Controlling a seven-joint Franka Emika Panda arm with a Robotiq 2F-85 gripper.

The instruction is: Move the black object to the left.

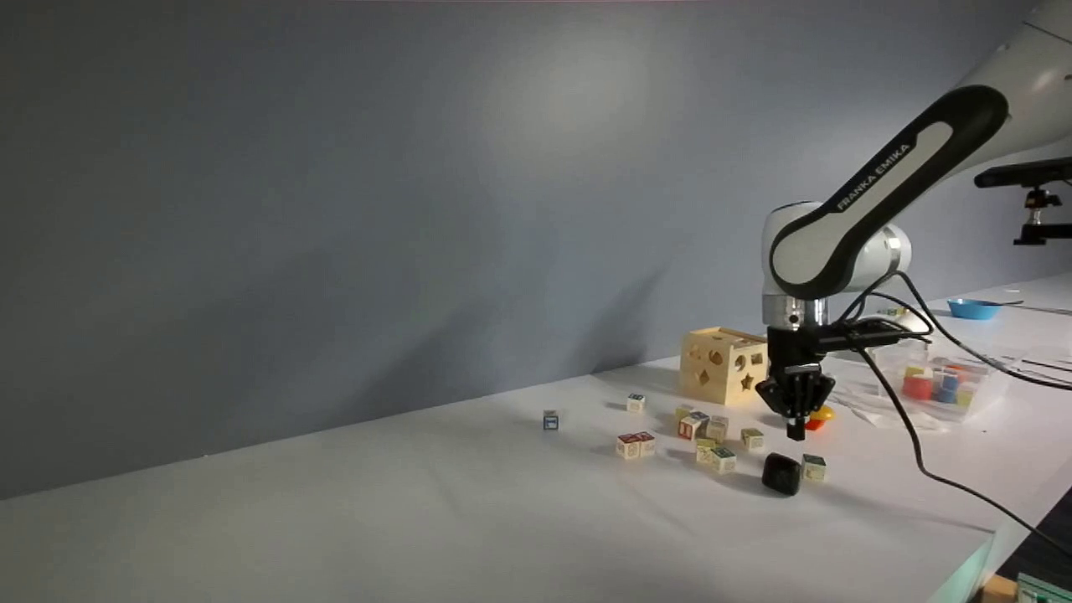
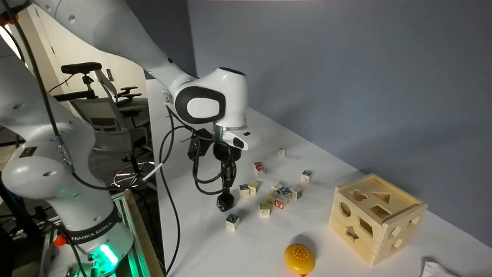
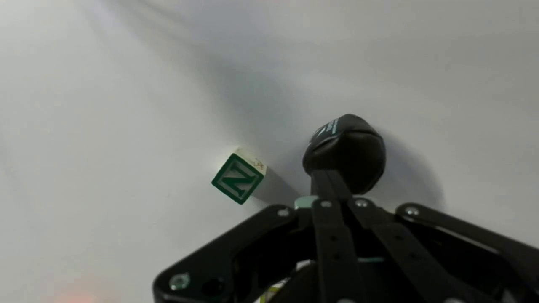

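The black object (image 1: 781, 475) is a small, roundish, dark piece lying on the white table beside a letter block. It also shows in an exterior view (image 2: 225, 202) and in the wrist view (image 3: 351, 145), with pale lettering on one side. My gripper (image 1: 796, 430) is above the black object. In the wrist view the gripper's fingertips (image 3: 329, 183) are together with nothing between them, and they cover the near edge of the black object. In an exterior view the fingers (image 2: 226, 187) overlap the top of the object, so the exact gap is hard to tell there.
A block marked N (image 3: 238, 177) lies close beside the black object. Several letter blocks (image 1: 693, 425) are scattered beyond it. A wooden shape-sorter cube (image 1: 722, 365), a yellow-orange toy (image 2: 300, 258) and a clear bin (image 1: 976, 394) are also on the table. A grey wall bounds it.
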